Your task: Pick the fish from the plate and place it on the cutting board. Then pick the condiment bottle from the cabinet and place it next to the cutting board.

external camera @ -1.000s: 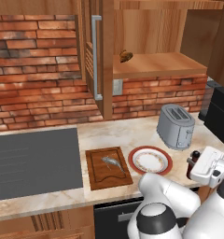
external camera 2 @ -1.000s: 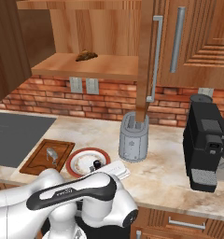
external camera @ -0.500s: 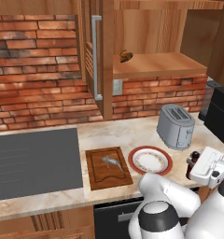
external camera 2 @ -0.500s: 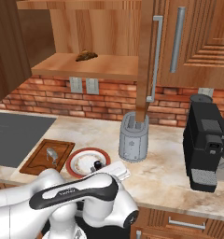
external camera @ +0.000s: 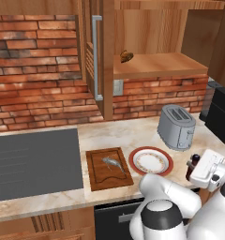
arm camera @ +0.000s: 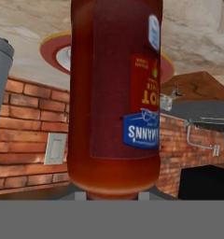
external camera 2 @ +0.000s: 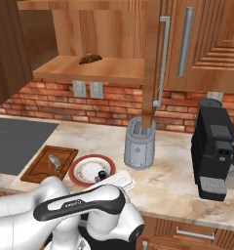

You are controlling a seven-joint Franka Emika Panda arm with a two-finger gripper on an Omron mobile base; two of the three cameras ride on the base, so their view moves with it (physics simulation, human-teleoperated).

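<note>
While gripper (external camera: 197,165) stays shut, condiment bottle (arm camera: 115,93) lowered slightly

condiment bottle (arm camera: 115,93) label, upside-down, "HOT", partial "MANN'S"

Countertop (external camera: 133,136), pale marbled, running along brick wall. Sitting directly on it: grey stovetop (external camera: 32,161) set in at left; cutting board (external camera: 108,168) just R of stovetop, fish (external camera: 113,163) lying on the board; plate (external camera: 151,161) just beside board's R edge; toaster (external camera: 176,126) standing further R, nearer the wall; black coffee machine (external camera 2: 215,154) standing at far R end. Cabinet shelf (external camera: 156,64) above is carrying a small brown lump (external camera: 126,56).
</note>
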